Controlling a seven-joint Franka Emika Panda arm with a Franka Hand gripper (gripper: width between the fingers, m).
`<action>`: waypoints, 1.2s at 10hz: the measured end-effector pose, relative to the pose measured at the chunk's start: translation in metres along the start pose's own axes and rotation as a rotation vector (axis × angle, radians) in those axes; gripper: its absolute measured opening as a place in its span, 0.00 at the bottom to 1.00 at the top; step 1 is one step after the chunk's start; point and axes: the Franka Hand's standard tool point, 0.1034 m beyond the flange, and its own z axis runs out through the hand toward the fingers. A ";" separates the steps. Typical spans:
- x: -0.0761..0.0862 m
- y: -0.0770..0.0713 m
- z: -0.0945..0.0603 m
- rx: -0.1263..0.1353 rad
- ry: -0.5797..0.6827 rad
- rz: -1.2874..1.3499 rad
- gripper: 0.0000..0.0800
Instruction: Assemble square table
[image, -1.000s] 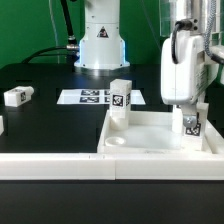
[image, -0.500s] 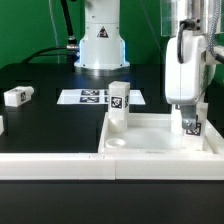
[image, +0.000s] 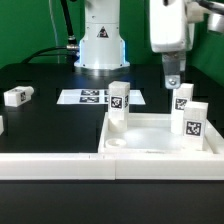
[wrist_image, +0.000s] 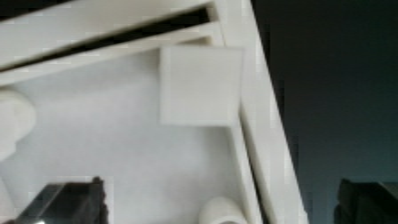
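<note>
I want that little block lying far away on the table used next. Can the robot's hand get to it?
Probably yes. The hand hangs open and empty above the tabletop, and nothing stands around the lying leg.

Tabletop (image: 150, 140) lay at the front of the table (image: 40, 125), toward the exterior view's right, with the long rail (image: 50, 160) along its near edge. Three legs stood upright in it: one (image: 119, 100) at the far left corner, one (image: 191, 120) at the right side, another (image: 183, 97) just behind that, possibly on the far rim. Behind lay the marker board (image: 88, 97). Fourth leg (image: 18, 96) lay well apart, far left. Gripper (image: 172, 80) hung above the right legs.
</note>
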 end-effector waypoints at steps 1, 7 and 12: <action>0.000 0.000 0.000 0.000 0.000 -0.001 0.81; 0.031 0.017 -0.019 0.034 0.001 -0.162 0.81; 0.074 0.035 -0.031 0.050 0.025 -0.573 0.81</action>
